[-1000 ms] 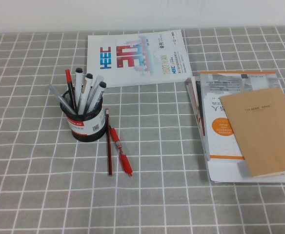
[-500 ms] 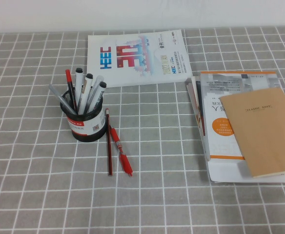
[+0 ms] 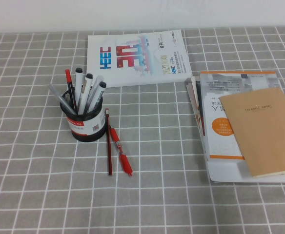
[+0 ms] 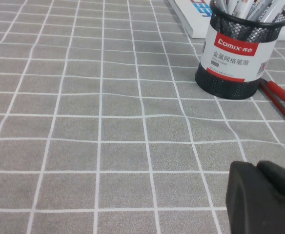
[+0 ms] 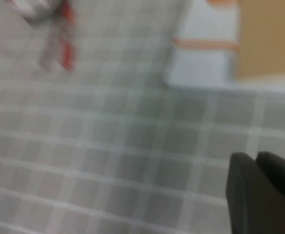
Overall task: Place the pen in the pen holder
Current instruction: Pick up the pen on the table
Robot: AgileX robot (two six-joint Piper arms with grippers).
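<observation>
The chunky bright red pen (image 3: 120, 151) lies on the checked cloth just right of the thin dark red pencil (image 3: 108, 142), in front of the pen holder (image 3: 84, 121). The holder is a black mesh cup with a red and white label, holding several pens. In the left wrist view the holder (image 4: 235, 53) stands ahead, with the red pen (image 4: 281, 94) beside it. My left gripper (image 4: 257, 166) is shut and empty, low over the cloth, well short of the holder. My right gripper (image 5: 255, 157) is shut and empty over bare cloth. The pen shows there as a red blur (image 5: 67, 36).
A white magazine (image 3: 137, 57) lies at the back. A stack of books with a tan notebook (image 3: 262, 131) on top lies at the right, and shows blurred in the right wrist view (image 5: 267, 34). Grey checked cloth (image 3: 172, 195) covers the table.
</observation>
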